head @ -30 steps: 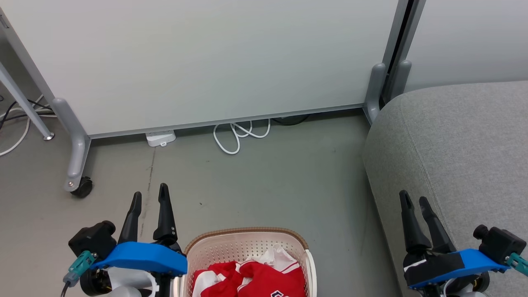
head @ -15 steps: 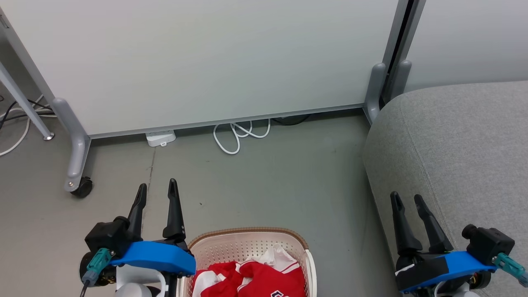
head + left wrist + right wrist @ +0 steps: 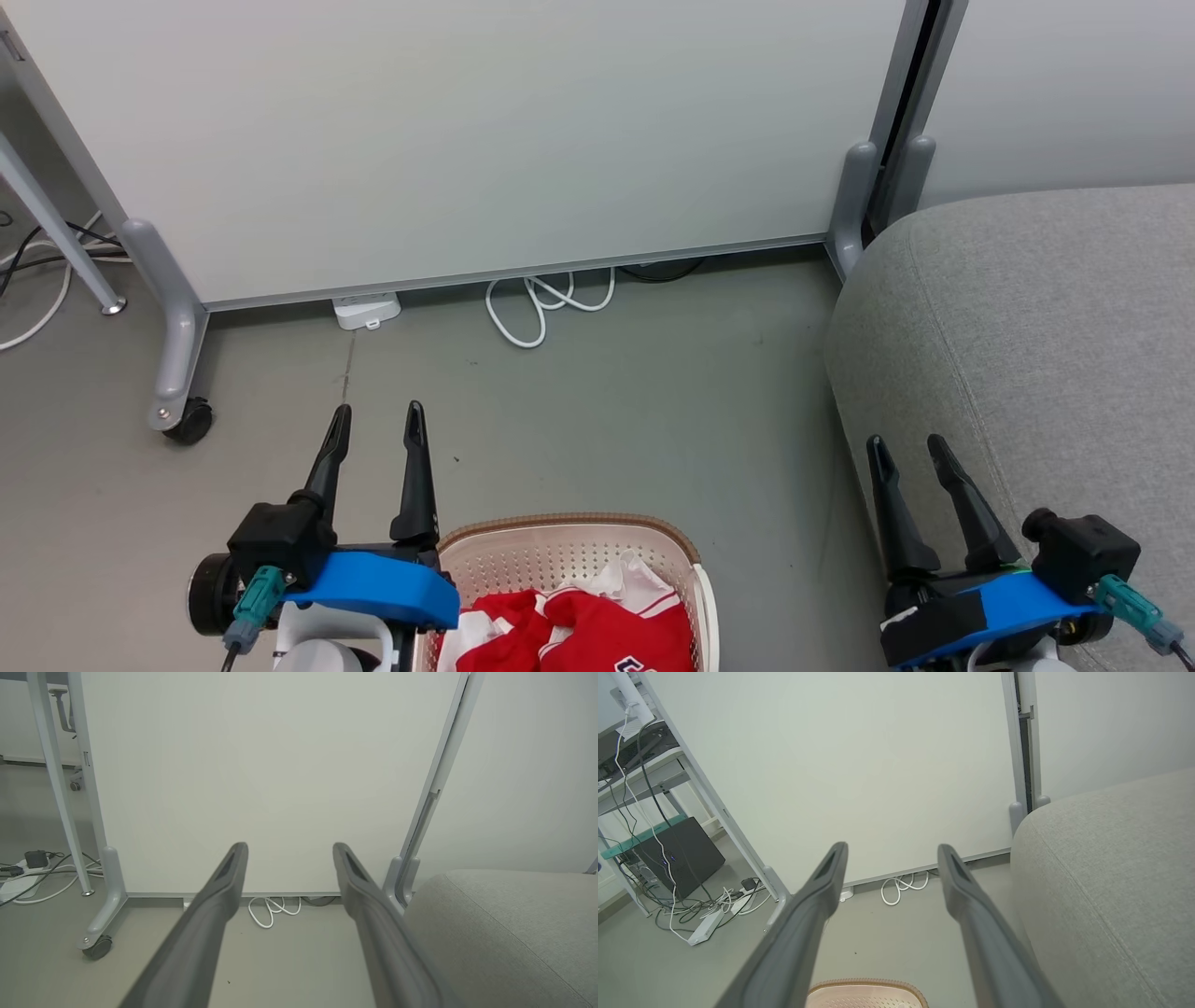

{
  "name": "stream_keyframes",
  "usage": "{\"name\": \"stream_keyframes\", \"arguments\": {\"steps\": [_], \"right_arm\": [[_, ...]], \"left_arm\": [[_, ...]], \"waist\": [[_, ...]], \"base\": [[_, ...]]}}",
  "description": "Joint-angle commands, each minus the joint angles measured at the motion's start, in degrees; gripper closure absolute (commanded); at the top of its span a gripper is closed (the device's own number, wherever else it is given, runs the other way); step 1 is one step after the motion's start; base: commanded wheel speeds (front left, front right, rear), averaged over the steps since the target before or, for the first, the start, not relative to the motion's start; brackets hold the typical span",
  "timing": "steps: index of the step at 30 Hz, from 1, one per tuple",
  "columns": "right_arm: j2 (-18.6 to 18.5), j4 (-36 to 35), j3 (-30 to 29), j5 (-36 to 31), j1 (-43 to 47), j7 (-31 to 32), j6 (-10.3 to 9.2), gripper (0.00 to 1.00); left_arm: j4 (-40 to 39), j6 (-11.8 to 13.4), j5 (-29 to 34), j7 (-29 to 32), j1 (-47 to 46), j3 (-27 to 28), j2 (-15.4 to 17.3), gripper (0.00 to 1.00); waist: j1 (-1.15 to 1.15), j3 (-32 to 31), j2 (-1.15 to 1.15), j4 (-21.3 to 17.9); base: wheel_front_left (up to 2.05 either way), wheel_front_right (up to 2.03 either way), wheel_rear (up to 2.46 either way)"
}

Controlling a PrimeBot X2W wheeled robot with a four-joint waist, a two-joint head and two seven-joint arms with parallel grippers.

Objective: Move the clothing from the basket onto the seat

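Note:
Red clothing (image 3: pixel 588 635) with white trim lies bunched in the cream basket (image 3: pixel 560 527), which stands on the floor at the bottom middle of the head view; its brown rim (image 3: pixel 866 983) also shows low in the right wrist view. The grey seat (image 3: pixel 1036 317) fills the right side and appears as the seat (image 3: pixel 504 933) and the seat (image 3: pixel 1111 872) in the wrist views. My left gripper (image 3: pixel 375 420) hangs open just left of the basket, holding nothing. My right gripper (image 3: pixel 904 446) is open over the seat's front left edge, also holding nothing.
A white partition panel (image 3: pixel 467 131) on grey wheeled feet (image 3: pixel 182 411) stands behind the floor area. A coiled white cable (image 3: pixel 541 303) and a power strip (image 3: pixel 366 311) lie at its base. A desk frame with cables (image 3: pixel 654 812) is at the far left.
Both grippers, still open, have shifted inward: the left one to the right and slightly up toward the basket, the right one a little to the left. The clothing has not moved.

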Motion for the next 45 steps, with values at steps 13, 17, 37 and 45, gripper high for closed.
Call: {"name": "stream_keyframes", "arguments": {"steps": [13, 17, 37, 45], "right_arm": [[-0.3, -0.7, 1.1, -6.9, 0.7, -1.9, 0.13, 0.0], [-0.3, -0.8, 1.3, -8.6, 0.7, -2.3, 0.14, 0.0], [-0.3, -0.3, 1.9, -14.0, 0.9, -3.8, 0.15, 0.0], [-0.3, -0.2, 1.7, -13.8, 1.0, -3.8, 0.15, 0.0]], "left_arm": [[0.5, -1.2, 6.3, -1.9, -0.7, -0.6, -0.3, 0.0], [0.9, -1.5, 7.9, -2.4, -0.8, -0.8, -0.5, 0.0], [2.4, -1.9, 13.6, -3.8, -1.2, -1.1, -1.2, 0.0], [2.8, -2.0, 13.5, -3.8, -1.3, -0.9, -1.3, 0.0]], "waist": [[0.0, 0.0, 0.0, 0.2], [0.0, 0.1, 0.0, 0.3], [0.0, 0.3, 0.0, 0.5], [0.0, 0.4, 0.0, 0.7]], "base": [[0.0, 0.0, 0.0], [0.0, 0.0, 0.0], [0.0, 0.0, 0.0], [0.0, 0.0, 0.0]]}}
